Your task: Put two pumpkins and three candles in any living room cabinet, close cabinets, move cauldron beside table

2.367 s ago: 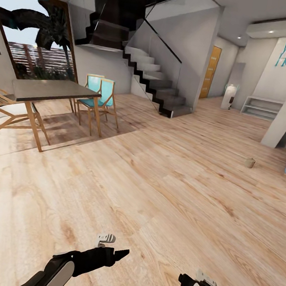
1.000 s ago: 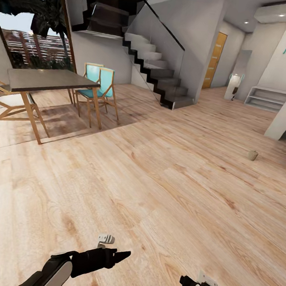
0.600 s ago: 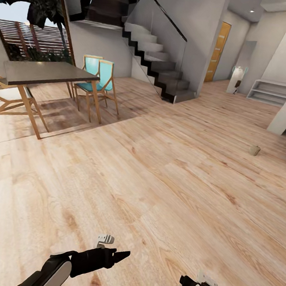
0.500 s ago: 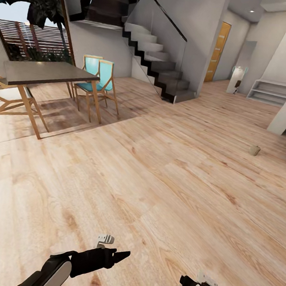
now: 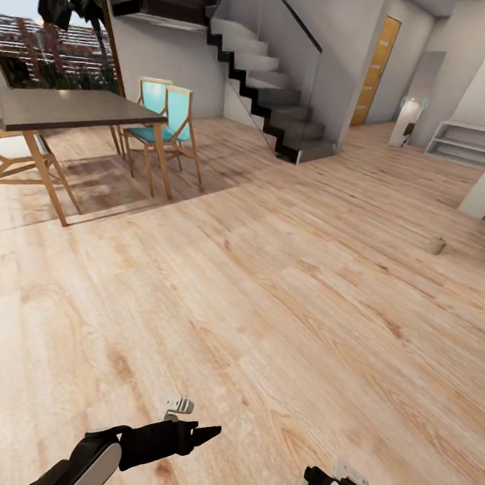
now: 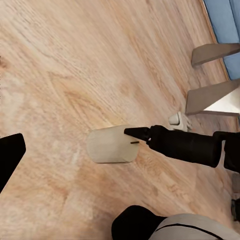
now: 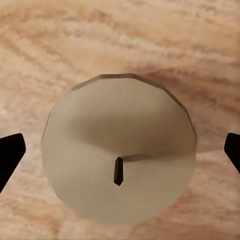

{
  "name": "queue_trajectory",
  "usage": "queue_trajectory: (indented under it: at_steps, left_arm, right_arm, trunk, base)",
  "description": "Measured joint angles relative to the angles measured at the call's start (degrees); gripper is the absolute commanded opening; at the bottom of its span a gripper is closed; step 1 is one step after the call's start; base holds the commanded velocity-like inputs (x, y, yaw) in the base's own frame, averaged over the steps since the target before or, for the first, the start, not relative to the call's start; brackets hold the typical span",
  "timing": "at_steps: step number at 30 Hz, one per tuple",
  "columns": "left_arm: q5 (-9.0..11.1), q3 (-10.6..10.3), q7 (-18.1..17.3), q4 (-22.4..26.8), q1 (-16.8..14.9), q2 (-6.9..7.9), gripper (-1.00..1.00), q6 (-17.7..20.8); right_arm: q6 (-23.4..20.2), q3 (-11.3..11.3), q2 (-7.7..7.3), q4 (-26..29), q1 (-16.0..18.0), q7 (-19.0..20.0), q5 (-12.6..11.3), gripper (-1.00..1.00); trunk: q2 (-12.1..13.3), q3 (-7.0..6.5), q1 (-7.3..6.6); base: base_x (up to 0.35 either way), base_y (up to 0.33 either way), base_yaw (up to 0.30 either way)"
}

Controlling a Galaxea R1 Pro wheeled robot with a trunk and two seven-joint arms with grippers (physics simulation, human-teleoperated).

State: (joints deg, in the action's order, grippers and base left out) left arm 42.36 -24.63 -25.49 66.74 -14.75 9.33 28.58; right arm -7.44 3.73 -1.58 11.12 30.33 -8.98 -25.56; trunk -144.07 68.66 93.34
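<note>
Right gripper open above a candle [image 7: 118, 160] on the floor, left gripper [image 5: 204, 433] state unclear; next, grasp the candle with the right gripper.

Pale wood plank floor [image 5: 280, 306] runs from near to far across the room. At far left a dark dining table [image 5: 70, 109] stands on slanted wooden legs, with turquoise-seated chairs [image 5: 169, 123] behind it and a big window [image 5: 47, 43] showing daylight. A grey staircase [image 5: 265, 95] with a glass rail climbs toward the left. Far right, an orange door [image 5: 374, 70] and low white shelves [image 5: 466, 143] stand against white walls.
</note>
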Motion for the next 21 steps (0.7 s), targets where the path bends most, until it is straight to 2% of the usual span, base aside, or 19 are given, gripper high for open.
queue_trajectory:
  at_steps: [3,10,21]
  left_arm:
    - [0.0,0.0,0.0,-0.01,0.0,0.02,1.0,0.05]
    - [0.01,0.0,0.0,-0.04,0.01,0.04,1.0,0.08]
    - [0.01,0.0,0.0,0.05,0.0,0.02,1.0,0.06]
  right_arm:
    - [0.0,-0.05,0.05,0.41,0.02,-0.01,0.08,1.0]
    - [-0.07,-0.14,0.23,0.73,2.2,0.0,0.19,1.0]
    - [-0.09,-0.25,0.25,0.67,2.74,0.0,0.15,1.0]
  trunk:
    - [-0.04,0.67,0.08]
    - [-0.04,0.67,0.07]
    - [-0.04,0.67,0.07]
  base:
    - [0.0,0.0,0.0]
    - [0.0,0.0,0.0]
    - [0.0,0.0,0.0]
